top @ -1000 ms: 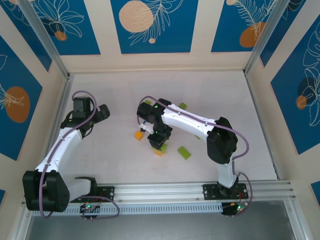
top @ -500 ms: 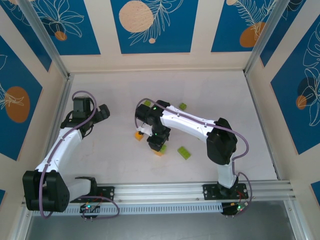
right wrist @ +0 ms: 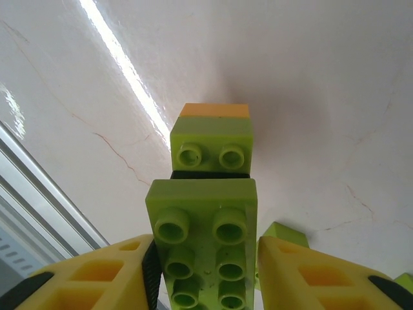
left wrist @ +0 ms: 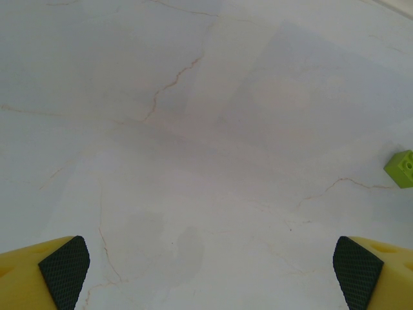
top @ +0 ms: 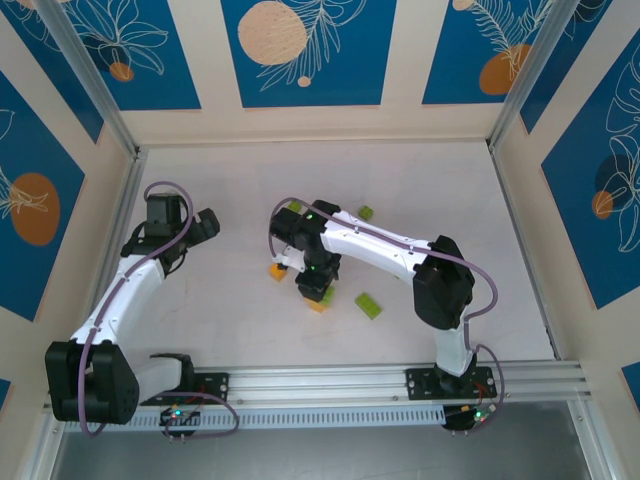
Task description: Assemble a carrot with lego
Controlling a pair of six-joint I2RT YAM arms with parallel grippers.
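- presently the right fingers (right wrist: 97, 278) stand one on each side of a large lime brick (right wrist: 205, 245), which lies studs up between them.
- the pad on the left of the wrist view lies against the brick's side, and the other finger is just beside it. whether they clamp the brick cannot be told.
- just beyond that brick, and in line with it, a small lime brick (right wrist: 211, 145) shows two studs.
- a dark strip (right wrist: 210, 174) lies between the two lime bricks, and an orange brick (right wrist: 215, 111) shows at the small one's far edge. whether the large brick is pressed onto these cannot be told.
- another lime piece (right wrist: 284, 234) lies on the counter (right wrist: 310, 77) behind the finger on the right of that view.
- the left fingers (left wrist: 63, 270) stand wide apart with nothing between them, above bare counter.
- a lone lime brick (left wrist: 401, 169) sits at the right edge of the left wrist view, well apart from those fingers.
- from above, the right arm (top: 390, 250) reaches to the middle of the counter, its wrist pointing down over a small cluster of orange and lime lego (top: 320, 302).
- a loose orange brick (top: 277, 270) lies just left of the cluster, and a flat lime brick (top: 368, 305) lies near on the right.
- two more lime bricks sit farther back, the rear left brick (top: 294, 207) and the rear right brick (top: 366, 212).
- the left arm (top: 130, 280) bends over the left part of the counter, well apart from all the lego.
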